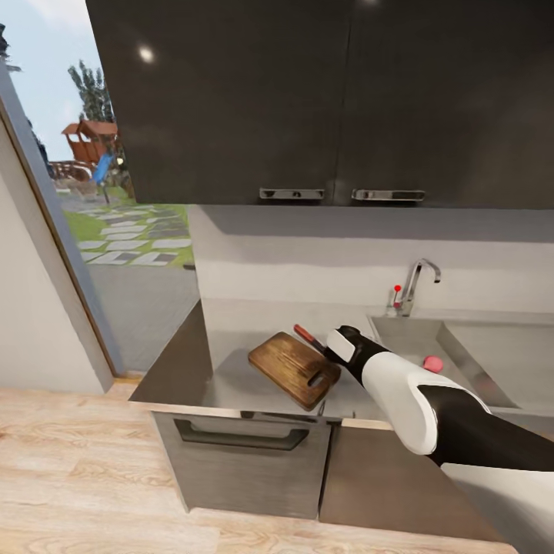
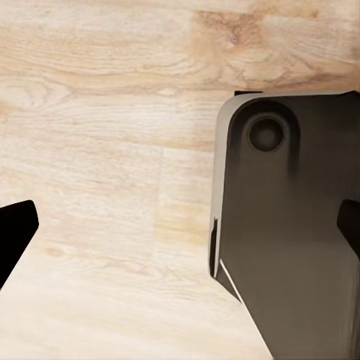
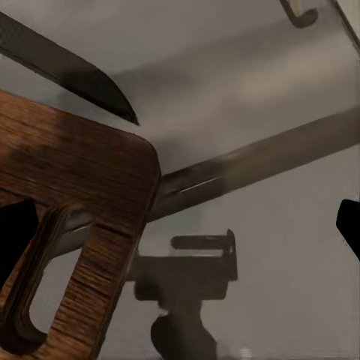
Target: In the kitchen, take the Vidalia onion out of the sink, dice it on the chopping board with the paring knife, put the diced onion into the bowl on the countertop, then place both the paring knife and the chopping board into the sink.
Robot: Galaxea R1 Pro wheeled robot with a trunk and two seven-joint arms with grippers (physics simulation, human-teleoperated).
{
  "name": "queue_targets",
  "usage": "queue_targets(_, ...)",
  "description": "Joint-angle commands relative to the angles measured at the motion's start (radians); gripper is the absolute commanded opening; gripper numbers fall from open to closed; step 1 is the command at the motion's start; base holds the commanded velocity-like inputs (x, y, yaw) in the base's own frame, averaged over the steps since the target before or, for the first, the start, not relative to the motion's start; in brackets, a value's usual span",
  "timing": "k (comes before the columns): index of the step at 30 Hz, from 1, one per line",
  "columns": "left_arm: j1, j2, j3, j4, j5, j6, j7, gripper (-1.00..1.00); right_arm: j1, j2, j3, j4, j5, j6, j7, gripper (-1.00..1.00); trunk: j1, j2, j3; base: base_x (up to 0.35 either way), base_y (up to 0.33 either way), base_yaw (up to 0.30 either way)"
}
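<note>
Your right hand [image 1: 335,348] reaches over the grey bench [image 1: 177,369], its fingers spread and holding nothing, just beside the wooden board [image 1: 295,368] that lies near the bench's front edge. The knife [image 1: 309,336] rests at the board's far side. The pink onion [image 1: 433,363] sits in the sink [image 1: 492,346]. Your left hand [image 2: 180,225] hangs open above the wood floor [image 2: 97,150].

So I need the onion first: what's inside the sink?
The Vidalia onion lies in the sink near its right wall. The right arm covers the basin's near part, so that part cannot be seen.
</note>
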Motion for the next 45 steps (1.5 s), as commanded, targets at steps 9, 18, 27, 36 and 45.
queue_targets(9,-0.001,0.0,0.0,0.002,0.001,-0.005,0.001,1.0,0.0,0.004,-0.007,0.001,-0.122,0.008,-0.056,1.0,0.001,-0.002,-0.007,0.002,-0.002,0.0)
queue_targets(18,-0.001,0.0,0.0,0.002,0.001,-0.007,0.001,1.0,0.0,0.004,-0.007,0.023,-0.13,0.008,-0.064,1.0,0.001,-0.002,-0.007,0.0,0.0,0.0)
queue_targets(27,-0.001,0.0,0.0,0.002,0.001,-0.006,0.001,1.0,0.0,0.011,-0.006,0.027,-0.13,0.007,-0.065,1.0,0.001,-0.002,-0.007,0.0,0.0,0.0)
queue_targets(36,-0.001,0.0,0.0,0.002,0.001,-0.007,0.001,1.0,0.0,0.011,-0.006,0.027,-0.131,0.007,-0.065,1.0,0.001,-0.002,-0.007,0.0,0.0,0.0)
queue_targets(45,-0.001,0.0,0.0,0.002,0.001,-0.007,0.001,1.0,0.0,0.011,-0.006,0.027,-0.131,0.007,-0.064,1.0,0.001,-0.002,-0.011,0.0,0.0,0.0)
